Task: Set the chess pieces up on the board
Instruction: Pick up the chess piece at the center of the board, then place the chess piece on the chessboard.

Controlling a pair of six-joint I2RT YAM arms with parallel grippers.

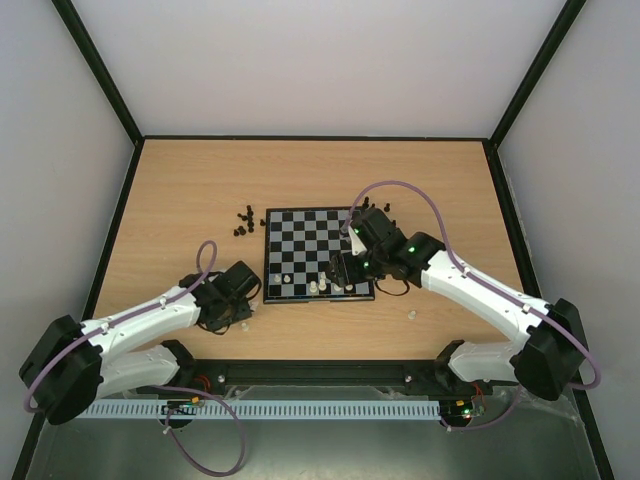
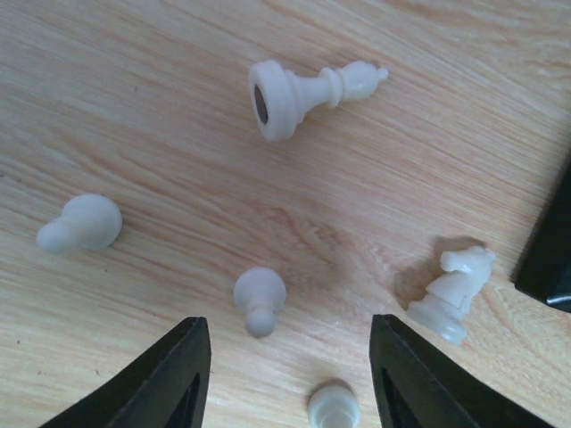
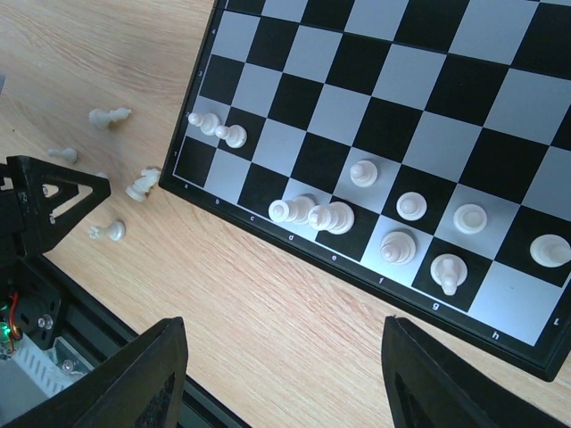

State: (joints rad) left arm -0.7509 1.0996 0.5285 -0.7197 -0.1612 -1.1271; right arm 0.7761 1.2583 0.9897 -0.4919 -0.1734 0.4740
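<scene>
Tiny cream-white chess pieces wait off-board. Left claw and right claw are apart; left should pinch one next.

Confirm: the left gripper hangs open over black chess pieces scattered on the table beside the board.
Wrong colour. The left wrist view shows the chess pieces under the open left gripper are cream-white, not black; they are scattered on the table beside the board.
</scene>
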